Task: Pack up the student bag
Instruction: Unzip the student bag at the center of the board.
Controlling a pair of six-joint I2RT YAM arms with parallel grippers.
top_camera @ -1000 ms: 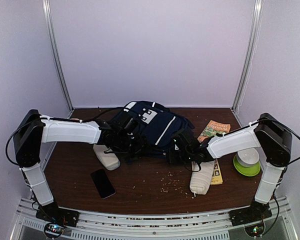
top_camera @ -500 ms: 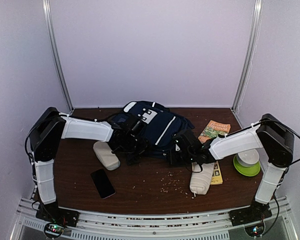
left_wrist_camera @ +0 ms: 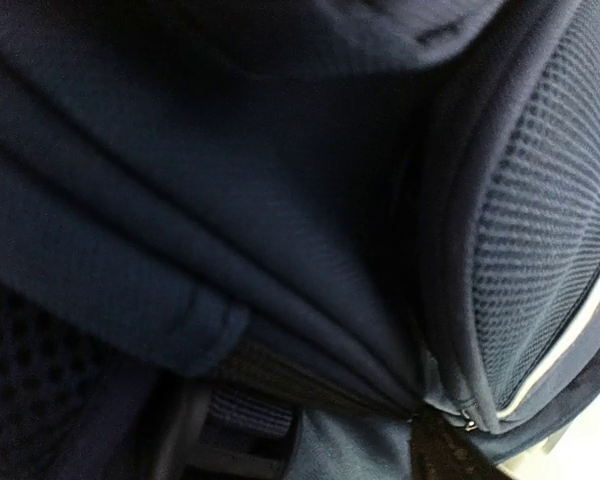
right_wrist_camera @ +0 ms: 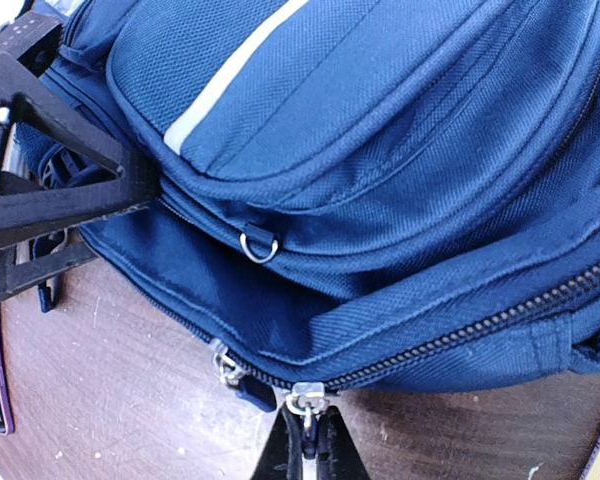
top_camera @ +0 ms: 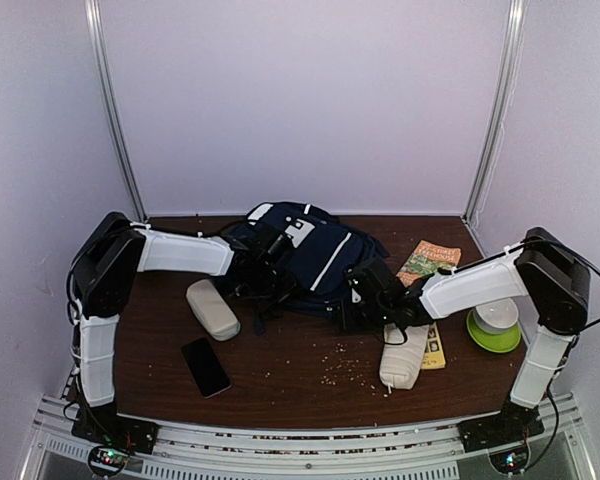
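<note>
- Navy-blue striped fabric student bag (top_camera: 315,255), one, lies mid-rear on the brown worktop (top_camera: 280,385). Left end effector (top_camera: 264,279) is buried at its left flank. Also present: two beige pouches (top_camera: 212,310), one black phone (top_camera: 205,366), one white bowl on a green plate (top_camera: 495,338).
- Left wrist: bag cloth only, so I cannot tell how wide the left end effector stands.
- Right wrist: right end effector (right_wrist_camera: 305,455) pinched narrow on one silver zipper pull (right_wrist_camera: 302,400). Risks: the pull slips free, or the unanchored bag drags instead of unzipping.

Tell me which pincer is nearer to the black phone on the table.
Left. The left pincer is at the student bag's left side, just beyond the phone. The right pincer, shut on a zipper pull, is farther right.
</note>
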